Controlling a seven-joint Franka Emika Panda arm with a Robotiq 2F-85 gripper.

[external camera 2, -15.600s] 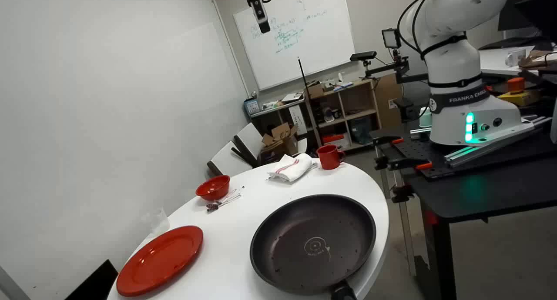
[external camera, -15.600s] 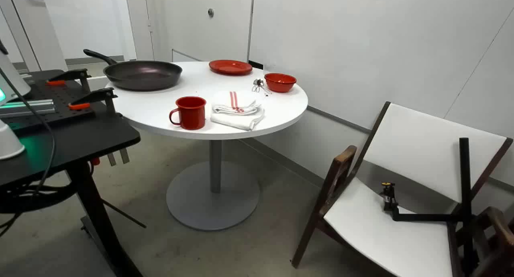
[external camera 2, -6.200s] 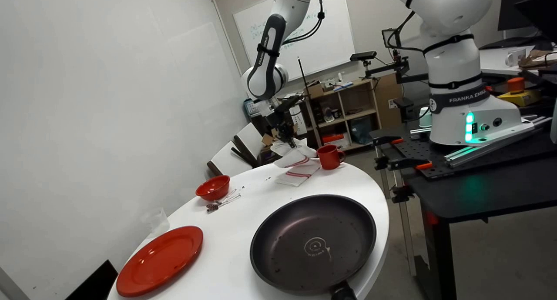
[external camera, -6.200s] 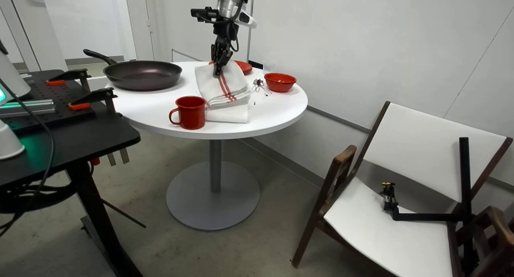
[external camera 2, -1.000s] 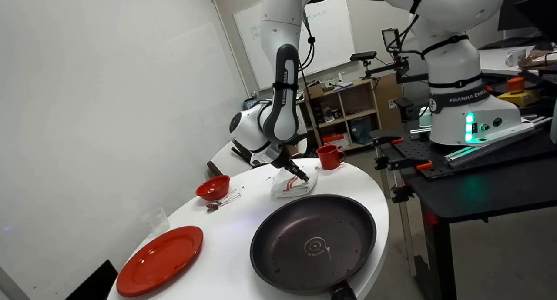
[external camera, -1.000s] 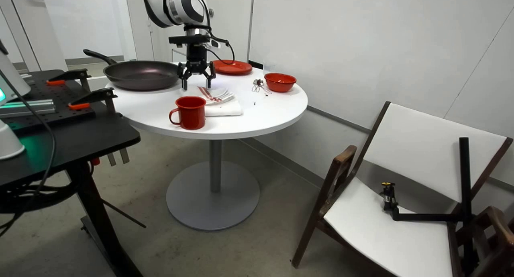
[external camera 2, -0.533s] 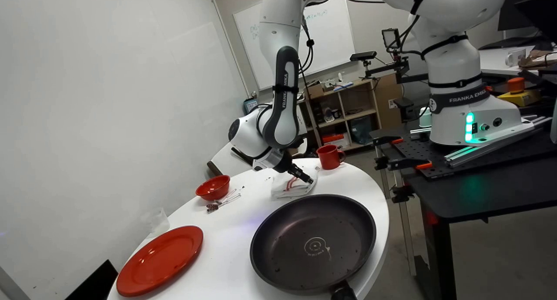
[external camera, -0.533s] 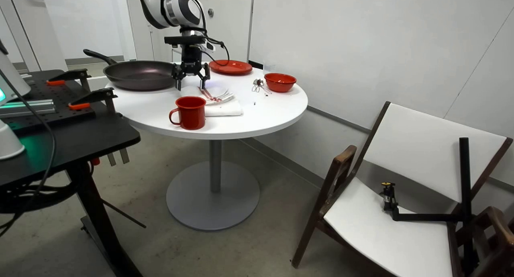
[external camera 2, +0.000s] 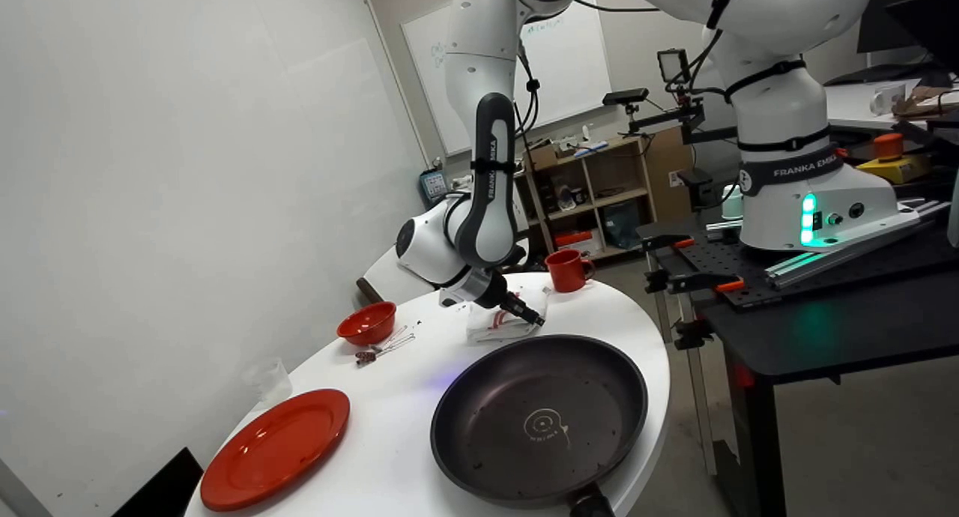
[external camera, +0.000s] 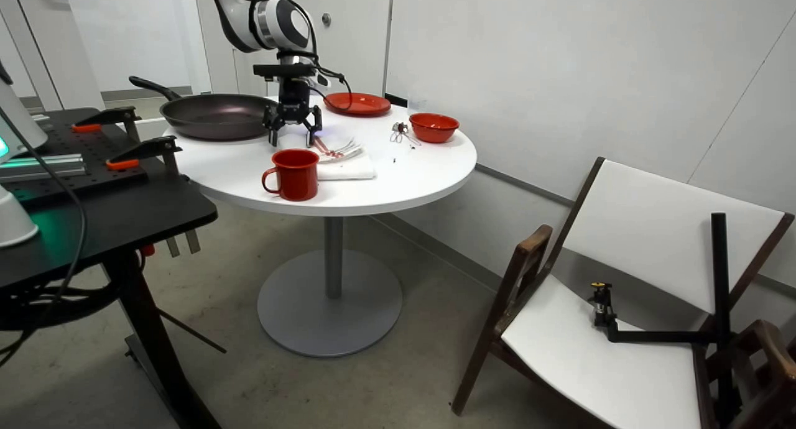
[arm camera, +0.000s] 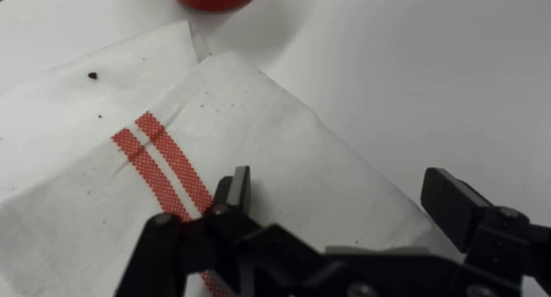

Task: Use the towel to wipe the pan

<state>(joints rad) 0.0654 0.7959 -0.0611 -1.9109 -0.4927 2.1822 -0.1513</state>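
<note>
Because the folded towel (arm camera: pixel 193 129) lies flat and offers little to seize from above, the pincer (arm camera: pixel 340 185) hangs with its fingers (arm camera: pixel 447 202) spread wide and nothing held, over one border of it. One finger stands above the towel beside the red stripes, the other close to the slanting edge; whether either tip touches cannot be told. The spacing seems chosen to bunch the layers when the fingers draw together, though too shallow a pinch could catch only the top one or slip off altogether.

The towel rests on the white tabletop (external camera 2: pixel 374 442), just beside the mug (external camera: pixel 296 175) and near the pan (external camera 2: pixel 536 412), its upper fold skewed across the lower. Since the pincer is over the end toward the pan, a grasp there would probably allow a short carry, with the rest trailing behind. That tail might brush the mug.

The pan sits level, its handle (external camera: pixel 154 87) pointing away from the towel, which should leave the nearer rim free to pass over. Dark specks (external camera 2: pixel 477 466) in it presumably give the wiping its purpose; that step looks not yet begun. Nothing steadies the pan, so hard pressing would likely shove it. The bowl (external camera 2: pixel 367 324) and plate (external camera 2: pixel 276 449) lie well apart from the towel.
</note>
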